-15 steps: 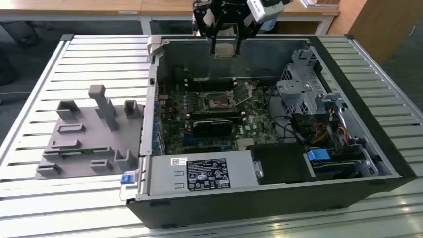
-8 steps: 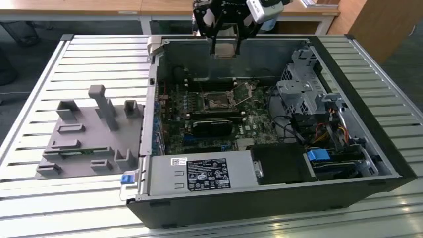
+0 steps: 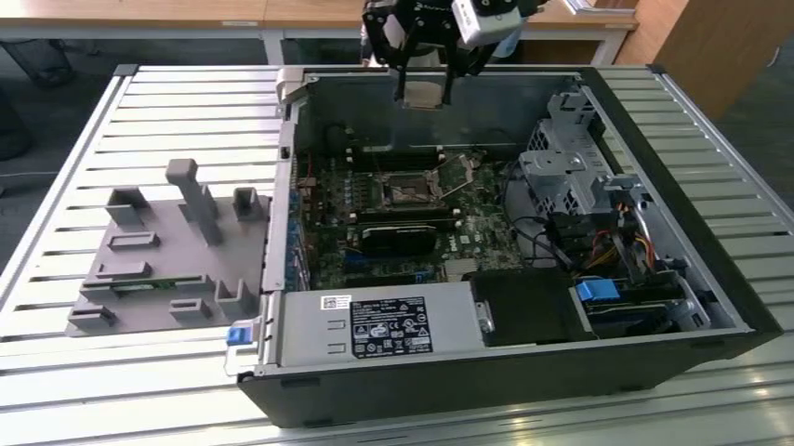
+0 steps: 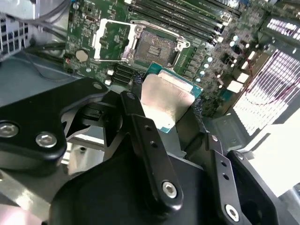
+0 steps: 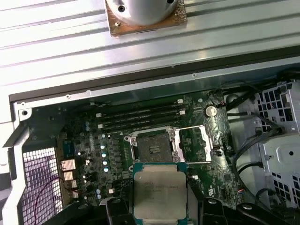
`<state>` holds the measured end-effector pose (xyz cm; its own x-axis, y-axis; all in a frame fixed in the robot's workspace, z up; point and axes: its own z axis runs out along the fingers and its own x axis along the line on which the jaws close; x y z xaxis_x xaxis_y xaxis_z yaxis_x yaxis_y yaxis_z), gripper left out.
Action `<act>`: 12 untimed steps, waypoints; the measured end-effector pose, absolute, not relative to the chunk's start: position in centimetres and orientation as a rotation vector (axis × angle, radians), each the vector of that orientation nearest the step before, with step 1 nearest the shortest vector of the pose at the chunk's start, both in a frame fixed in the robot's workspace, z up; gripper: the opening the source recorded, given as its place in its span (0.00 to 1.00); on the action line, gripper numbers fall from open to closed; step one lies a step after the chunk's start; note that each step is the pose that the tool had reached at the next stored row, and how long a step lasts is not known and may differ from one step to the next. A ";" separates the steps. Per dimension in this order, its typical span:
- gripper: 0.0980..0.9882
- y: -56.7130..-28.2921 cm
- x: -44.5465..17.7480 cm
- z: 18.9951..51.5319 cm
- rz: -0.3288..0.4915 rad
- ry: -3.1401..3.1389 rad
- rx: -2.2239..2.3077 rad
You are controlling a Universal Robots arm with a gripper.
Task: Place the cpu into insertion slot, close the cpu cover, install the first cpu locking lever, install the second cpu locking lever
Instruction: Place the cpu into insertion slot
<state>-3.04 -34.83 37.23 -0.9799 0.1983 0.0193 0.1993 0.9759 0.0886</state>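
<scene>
Gripper hangs at the upper centre of the exterior view, above the far wall of the open computer case. You have it closed on the cpu, the two black fingers pressing on opposite edges. In both wrist views the cpu shows its dull metal face between those fingers, with its green rim visible at the sides. It is held in the air, clear of the board.

Look to the middle of the exterior view for the insertion slot, set in the green circuit board on the floor of the case, well apart from the chip. In both wrist views the insertion slot lies bare, with its dark centre uncovered. The cpu cover is swung open, lying just beside the slot, and green board shows through its window.

At the exterior view's left, a grey fixture rests on the slatted table, beside the case.
</scene>
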 end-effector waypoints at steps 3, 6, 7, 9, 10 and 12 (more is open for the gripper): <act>0.50 -34.8 -3.0 37.2 -0.142 -3.106 -0.394; 0.50 -34.8 -3.0 37.1 -0.142 -3.093 -0.500; 0.50 -34.8 -3.0 37.1 -0.142 -3.090 -0.524; 0.50 -34.8 -3.0 37.1 -0.142 -3.083 -0.575; 0.50 -34.8 -3.0 37.1 -0.142 -3.079 -0.599; 0.50 -34.8 -3.0 37.1 -0.142 -3.071 -0.646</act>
<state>-3.04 -34.83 37.10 -0.9153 0.4023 0.0191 0.4024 0.9112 0.0884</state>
